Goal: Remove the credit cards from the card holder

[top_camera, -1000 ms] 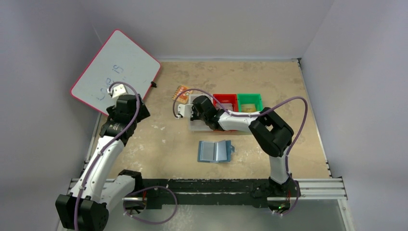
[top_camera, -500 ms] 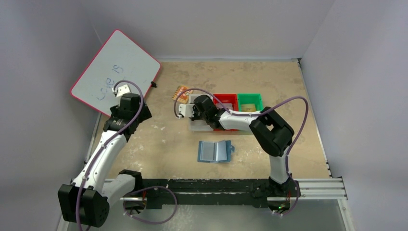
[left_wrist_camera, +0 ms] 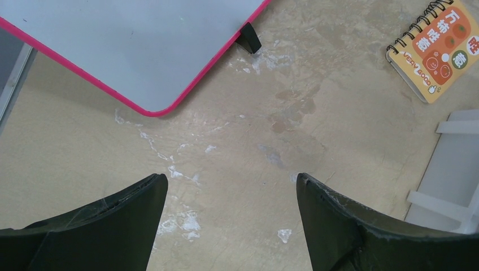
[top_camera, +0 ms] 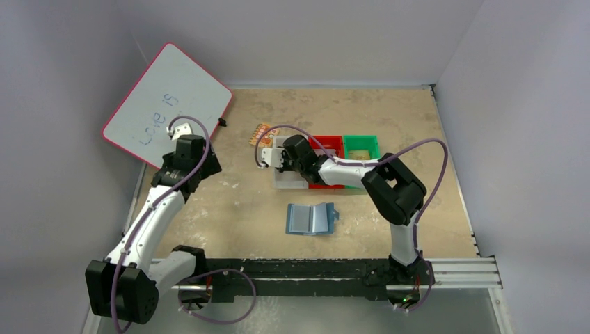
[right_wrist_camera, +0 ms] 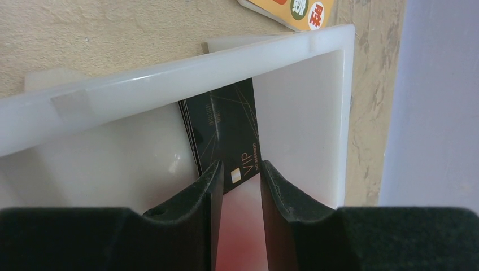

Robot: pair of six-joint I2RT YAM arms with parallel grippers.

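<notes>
Whiteboard [top_camera: 167,97]: leans at the 10 o'clock corner of the table [top_camera: 243,202].
Left gripper [left_wrist_camera: 229,179]: jaws wide apart with nothing between them, over bare table just off the whiteboard's corner.
Notebook [left_wrist_camera: 438,51]: orange, at 2 o'clock in the left wrist view, just beyond the white bin [right_wrist_camera: 169,79].
Right gripper [right_wrist_camera: 237,169]: jaws a narrow gap apart, clamped on nothing, tips down inside the white bin.
Card [right_wrist_camera: 223,127]: black, flat on the bin floor, its near end showing in the gap between the tips. Edges at its left suggest more cards beneath.
Holder [top_camera: 311,218]: open flat on the table, long axis 9 to 3. It lies at 5 o'clock from the right gripper and at 4 o'clock, farther off, from the left.
Nearer arm: the right.
Red bin [top_camera: 327,145], green bin [top_camera: 362,146]: in a row at 3 o'clock of the white bin.
Views: only the right wrist view shows the card, since the arm hides the bin floor from above. Only the top view shows the holder, too small to tell whether its pockets are empty.
</notes>
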